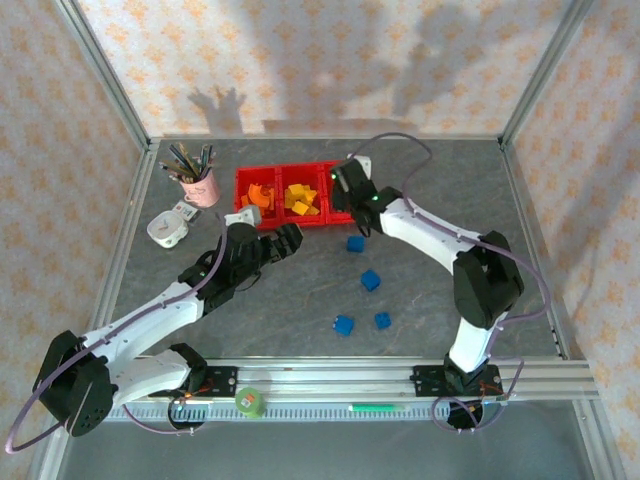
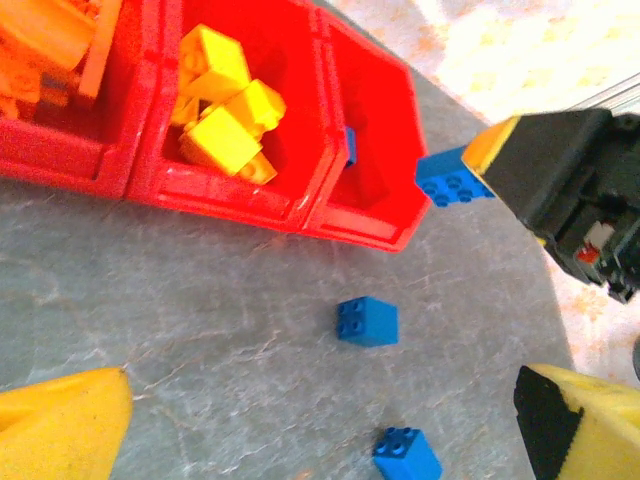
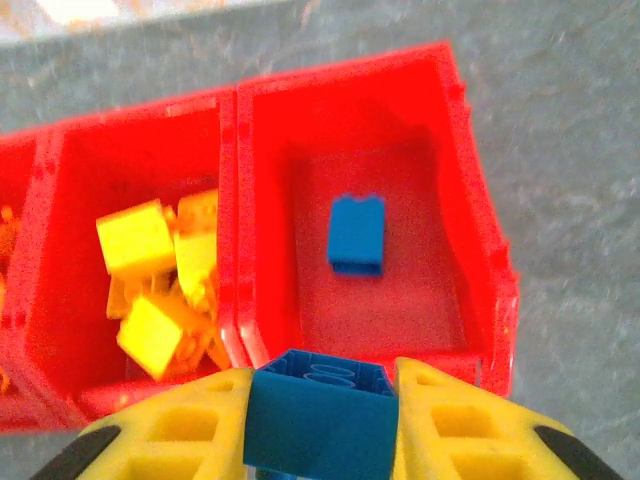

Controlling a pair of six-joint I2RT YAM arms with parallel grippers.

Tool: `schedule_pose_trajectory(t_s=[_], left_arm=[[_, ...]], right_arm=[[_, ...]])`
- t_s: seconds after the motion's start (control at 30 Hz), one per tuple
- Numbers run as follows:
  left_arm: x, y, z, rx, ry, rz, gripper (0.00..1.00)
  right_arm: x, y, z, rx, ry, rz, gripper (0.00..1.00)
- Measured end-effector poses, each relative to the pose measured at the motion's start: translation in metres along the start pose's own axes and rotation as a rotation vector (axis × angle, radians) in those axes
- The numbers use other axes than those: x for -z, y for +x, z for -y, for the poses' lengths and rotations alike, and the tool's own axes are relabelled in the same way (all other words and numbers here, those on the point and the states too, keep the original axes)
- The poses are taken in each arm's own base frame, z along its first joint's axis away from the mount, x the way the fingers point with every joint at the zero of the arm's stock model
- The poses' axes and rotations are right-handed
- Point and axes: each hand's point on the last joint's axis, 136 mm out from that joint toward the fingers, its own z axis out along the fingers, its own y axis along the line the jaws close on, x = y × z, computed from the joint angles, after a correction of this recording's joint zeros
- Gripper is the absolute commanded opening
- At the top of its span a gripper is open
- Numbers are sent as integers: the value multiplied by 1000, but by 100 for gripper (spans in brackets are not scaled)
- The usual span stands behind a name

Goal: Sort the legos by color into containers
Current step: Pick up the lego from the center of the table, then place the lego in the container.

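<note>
Red plastic tray (image 3: 237,220) with three joined bins sits toward the far side of the desk (image 1: 300,300). The right end effector (image 3: 322,395) is clamped on a blue brick (image 3: 318,425), holding it right at the edge of the rightmost bin, where a lone blue brick (image 3: 357,234) is lying. The middle bin has a heap of yellow bricks (image 3: 160,290), and the left bin has the orange bricks (image 1: 259,193). The left end effector (image 2: 318,425) hangs spread wide with nothing in it, just in front of the tray. Four loose blue bricks (image 1: 355,243) (image 1: 371,281) (image 1: 344,325) (image 1: 382,320) are scattered on the desk between the arms.
</note>
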Motion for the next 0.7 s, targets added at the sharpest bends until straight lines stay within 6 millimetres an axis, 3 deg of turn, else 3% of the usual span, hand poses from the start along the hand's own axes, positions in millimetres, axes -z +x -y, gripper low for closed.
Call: schedule_pose_trajectory(t_s=[0.1,0.2,0.47,0.7], left_arm=[[-5,-6,8,-9,4,3,99],[-12,-8,10,-27,-9,-6,99],[-24,-22,2,-35,-52,7,99],[-31,-23,-8,-27,-81,2,99]], right_arm=[[-12,-23,1,-11,7,29,32],[-35,-34,2,-3,25,27,32],[-93,-24,3,58,73,-31,33],[-114,-21,5,86,95,-45,37]])
